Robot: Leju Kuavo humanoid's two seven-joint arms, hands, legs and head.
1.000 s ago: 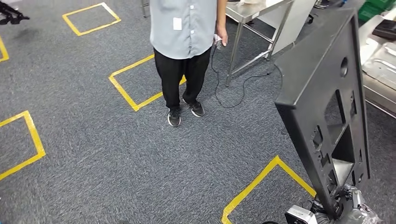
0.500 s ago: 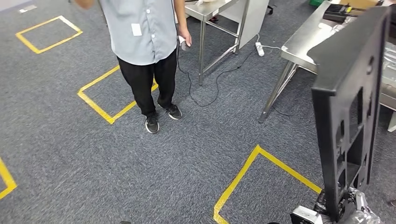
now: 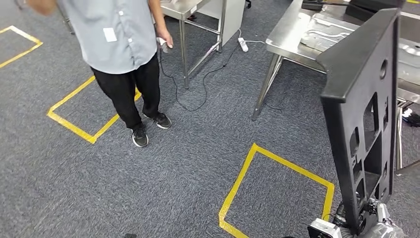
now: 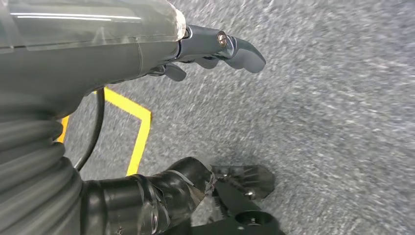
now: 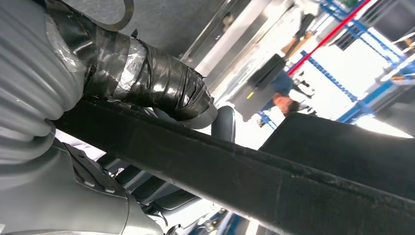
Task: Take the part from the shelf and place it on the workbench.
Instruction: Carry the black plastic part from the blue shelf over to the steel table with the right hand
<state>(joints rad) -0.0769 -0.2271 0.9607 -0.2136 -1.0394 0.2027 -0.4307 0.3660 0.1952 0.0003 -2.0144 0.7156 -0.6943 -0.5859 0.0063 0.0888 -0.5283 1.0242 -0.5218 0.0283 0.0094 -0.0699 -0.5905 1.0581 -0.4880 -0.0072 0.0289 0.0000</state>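
From the head camera I see the part (image 3: 364, 124), a tall black panel with cut-outs, standing upright at my right side, its lower end gripped by my right robot hand (image 3: 369, 225) at the bottom edge of the frame. The right wrist camera gives me the close side of that grip: the taped thumb (image 5: 147, 81) lies over the panel's black edge (image 5: 254, 174) and the grey palm sits under it, so the hand is closed on the part. Only the head camera lets me place it: the part rises in front of the steel desk (image 3: 292, 34), not resting on it, above grey carpet with a yellow taped square (image 3: 237, 183). A person (image 3: 119, 44) in a grey shirt stands to the left, holding a corded device beside a second steel table (image 3: 185, 10). My left robot hand (image 4: 215, 46) appears in the left wrist camera, hanging over the carpet with its fingers apart and nothing in them.
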